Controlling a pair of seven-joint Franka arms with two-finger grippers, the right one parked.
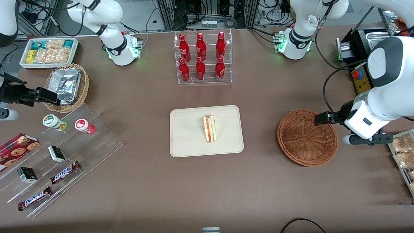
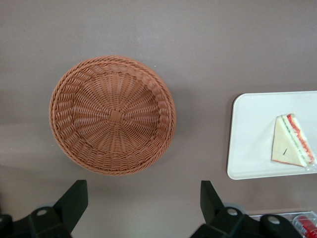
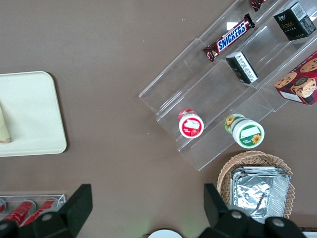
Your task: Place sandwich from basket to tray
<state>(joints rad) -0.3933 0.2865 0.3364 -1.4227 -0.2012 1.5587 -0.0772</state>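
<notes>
- On the tray (image 1: 187,136), near its middle and a little toward the working arm's end, the sandwich (image 1: 209,128) stands as a wedge with its red and green filling edge showing; the placing looks done.
- It is likely light, soft and easily crushed, and the filling could slide; any hold should fall on the two flat bread faces, gently, not on the cut edge.
- Its clear wrapping may be slippery.
- Toward the working arm's end of the table, the basket (image 1: 307,137) lies bare, well apart from the tray.
- Above the basket's rim on the working arm's side, the gripper (image 2: 143,201) hangs with fingers spread wide, holding nothing; the sandwich lies well apart from it, toward the table's middle.
</notes>
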